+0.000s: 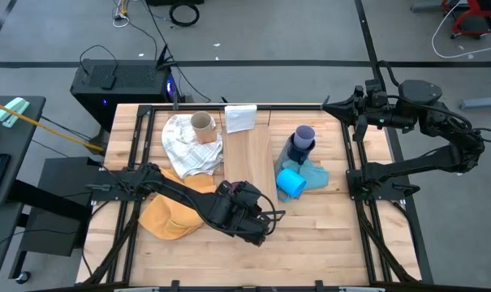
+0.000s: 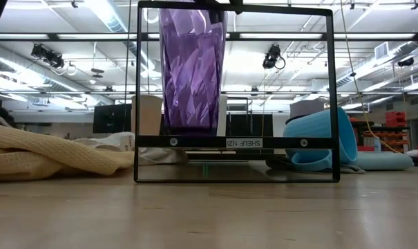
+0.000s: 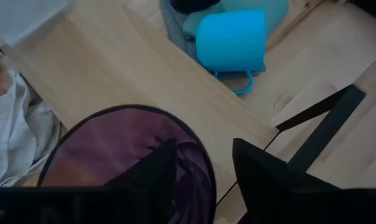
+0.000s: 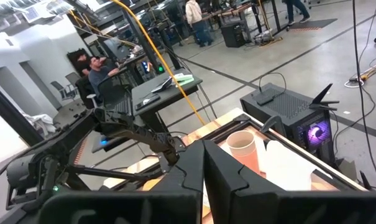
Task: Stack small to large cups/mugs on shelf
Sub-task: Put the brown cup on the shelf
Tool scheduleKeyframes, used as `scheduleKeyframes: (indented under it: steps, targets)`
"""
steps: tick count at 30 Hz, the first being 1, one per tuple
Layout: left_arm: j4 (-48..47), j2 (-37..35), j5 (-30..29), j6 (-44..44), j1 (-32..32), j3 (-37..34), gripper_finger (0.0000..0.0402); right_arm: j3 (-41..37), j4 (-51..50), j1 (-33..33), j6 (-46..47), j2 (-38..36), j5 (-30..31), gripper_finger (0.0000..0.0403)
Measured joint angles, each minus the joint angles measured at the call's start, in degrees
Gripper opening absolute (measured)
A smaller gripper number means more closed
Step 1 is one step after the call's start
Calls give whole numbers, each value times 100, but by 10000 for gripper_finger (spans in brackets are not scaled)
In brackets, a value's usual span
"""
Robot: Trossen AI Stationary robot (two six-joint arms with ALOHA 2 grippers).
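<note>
Cups are stacked by size; the purple tumbler [image 3: 125,162] stands on the shelf [image 1: 245,158] (near end). With the left gripper [image 3: 203,180] fingers apart round its rim, a straight lift away is best.

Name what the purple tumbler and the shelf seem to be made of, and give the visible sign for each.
Purple tumbler: probably clear tinted plastic or glass; light shows through its faceted wall. Shelf: pale wood plank with visible grain; its frame looks like thin black metal.
</note>
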Motion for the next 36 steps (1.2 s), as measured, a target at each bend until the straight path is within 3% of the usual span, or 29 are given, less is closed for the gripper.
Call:
scheduleKeyframes:
  steps: [15,25,29,36]
  targets:
    - [383,-658,-491,747,196,0,156,0,-46,0,-88,42,0,15]
    - [1382,-1219,-527,2228,684,2,140,2,-42,0,-187,109,-17,15]
    - [1594,-1400,-270,2765,904,7,134,2,-40,0,-272,100,-20,15]
    - [633,-1562,43,3238,1549,-2,120,2,19,0,-394,81,-20,15]
